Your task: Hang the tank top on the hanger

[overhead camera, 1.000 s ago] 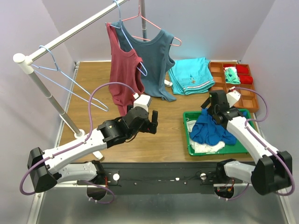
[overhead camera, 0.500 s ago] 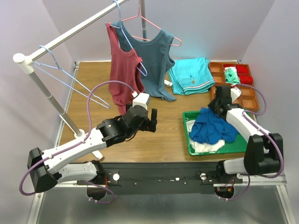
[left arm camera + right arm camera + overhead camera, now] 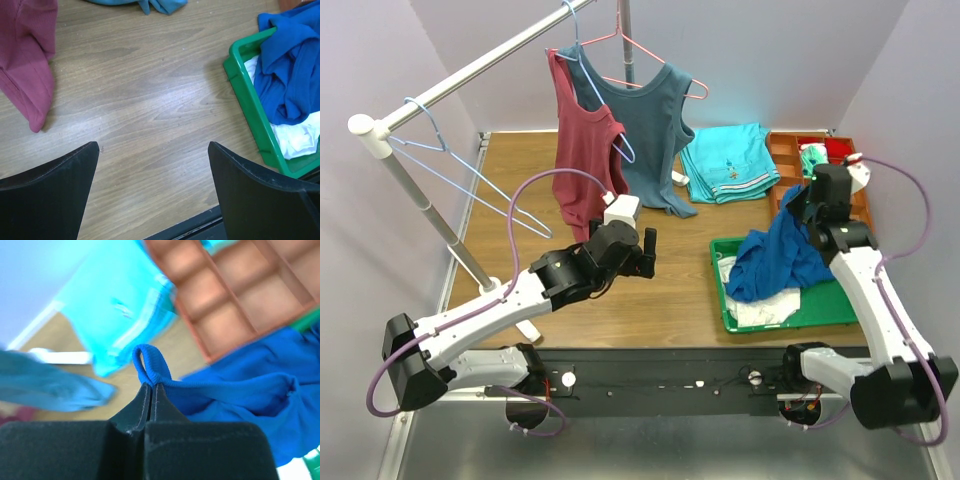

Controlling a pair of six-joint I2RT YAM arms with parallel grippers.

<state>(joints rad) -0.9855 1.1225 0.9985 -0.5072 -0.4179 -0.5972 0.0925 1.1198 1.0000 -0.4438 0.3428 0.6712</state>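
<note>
The royal-blue tank top (image 3: 782, 252) is pulled up out of the green tray (image 3: 790, 318) by one edge, its lower part still draped in the tray. My right gripper (image 3: 798, 200) is shut on a folded loop of its hem (image 3: 150, 367), jaws pinched tight just under the loop. The tank top (image 3: 287, 75) also fills the right of the left wrist view. The light-blue wire hanger (image 3: 460, 170) hangs empty on the slanted white rail at the left. My left gripper (image 3: 645, 250) hovers open over bare wood at mid-table, with nothing between its fingers (image 3: 252, 192).
A maroon top (image 3: 582, 165) and a dark teal-grey top (image 3: 650, 125) hang from the rail on their own hangers. Folded turquoise cloth (image 3: 728, 160) and a brown compartment box (image 3: 830, 190) lie at the back right. White cloth (image 3: 760, 308) lies in the tray. The rail's post (image 3: 430, 215) stands at the left.
My right gripper closed on the blue tank top's hem and rose toward the back right, lifting the fabric out of the tray. The left arm shifted only slightly.
</note>
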